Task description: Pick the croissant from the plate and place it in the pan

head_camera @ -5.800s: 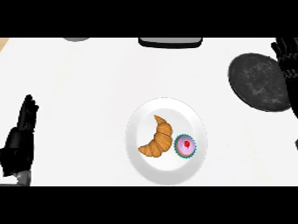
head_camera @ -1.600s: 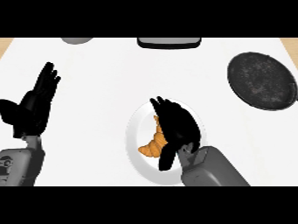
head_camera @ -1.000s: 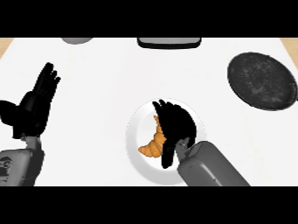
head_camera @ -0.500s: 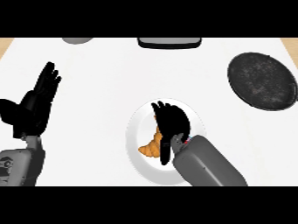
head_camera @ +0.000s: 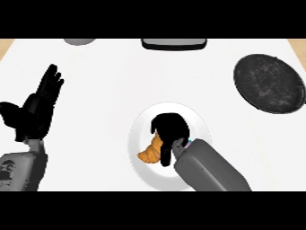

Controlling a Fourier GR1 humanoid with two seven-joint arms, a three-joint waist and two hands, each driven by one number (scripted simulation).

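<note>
Up along the counter's (head_camera: pixel 115 81) far edge sit two partly cropped things: a grey rounded object (head_camera: pixel 80 41) toward the left corner and a dark tray-like item with a pale rim (head_camera: pixel 173 43) near the middle. One round pan (head_camera: pixel 269 83), black with a speckled matte bed and a brown handle stub, lies near the right edge, well apart from the single white plate (head_camera: pixel 142 130) at the near middle. On that plate one golden, curved croissant (head_camera: pixel 150 152) lies, its upper end covered by the right hand (head_camera: pixel 170 128), whose fingers curl down round the pastry. A small pink-and-teal bit shows beside the grey forearm. By the left edge, the left hand (head_camera: pixel 32 112) rests open, fingers straight and together, thumb out
</note>
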